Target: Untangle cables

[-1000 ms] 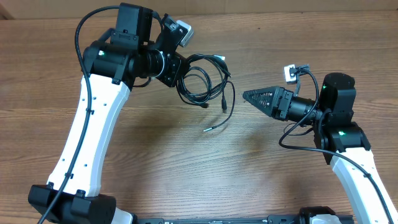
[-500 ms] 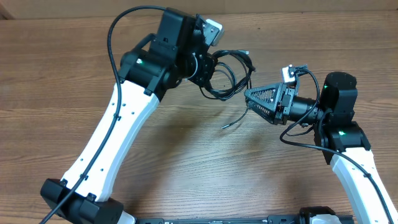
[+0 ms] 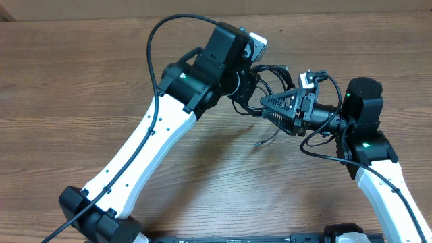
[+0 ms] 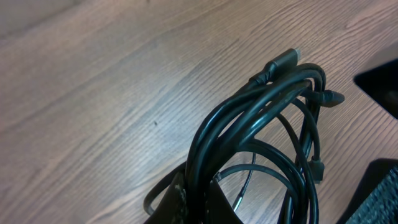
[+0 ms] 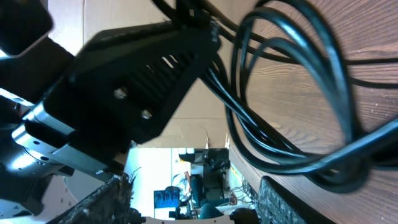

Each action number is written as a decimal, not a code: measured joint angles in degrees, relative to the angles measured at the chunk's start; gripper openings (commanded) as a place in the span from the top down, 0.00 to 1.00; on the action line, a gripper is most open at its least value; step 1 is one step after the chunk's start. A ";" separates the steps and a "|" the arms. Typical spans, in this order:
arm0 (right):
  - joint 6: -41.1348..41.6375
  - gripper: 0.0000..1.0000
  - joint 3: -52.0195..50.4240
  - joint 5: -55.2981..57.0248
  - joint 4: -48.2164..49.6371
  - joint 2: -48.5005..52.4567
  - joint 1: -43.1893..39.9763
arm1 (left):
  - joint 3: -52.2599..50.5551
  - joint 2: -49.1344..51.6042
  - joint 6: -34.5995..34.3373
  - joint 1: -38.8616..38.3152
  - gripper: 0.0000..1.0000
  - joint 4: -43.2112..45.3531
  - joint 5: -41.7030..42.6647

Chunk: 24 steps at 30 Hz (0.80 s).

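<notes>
The cables point(image 3: 273, 74), a looped black bundle, are hanging above the wooden table point(image 3: 67, 81) near its 12 o'clock edge, with one loose end point(image 3: 260, 142) dangling at the bundle's 6 o'clock. The left gripper point(image 3: 248, 88) is clamping the bundle from 9 o'clock, jaws tight on the cords. The right gripper point(image 3: 265, 108) is pointing in from 3 o'clock, its jaws standing apart with loops showing between them.

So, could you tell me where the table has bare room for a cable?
Bare table left of the left arm, and in front between it and the right arm. Crowded at top centre, where the left gripper holds the cables by the right gripper.
</notes>
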 measured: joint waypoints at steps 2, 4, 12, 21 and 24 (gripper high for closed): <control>0.04 0.39 0.00 0.66 -0.02 0.00 0.00 | 0.00 0.66 -1.68 -0.15 0.96 0.00 0.00; -0.07 0.40 0.00 1.29 -0.07 0.00 0.00 | 0.00 0.87 -2.99 -0.15 0.96 0.00 -0.02; -0.98 0.45 0.00 5.49 -4.90 0.00 0.00 | 0.00 0.90 -10.47 -0.15 0.96 -0.07 -0.17; 0.20 0.51 0.02 13.00 -7.65 0.00 0.04 | 0.00 0.90 -13.75 -1.27 0.96 -1.27 0.72; 0.98 0.52 0.02 16.41 -9.86 -0.02 0.04 | 0.00 0.90 -13.79 -1.29 0.96 -1.29 1.86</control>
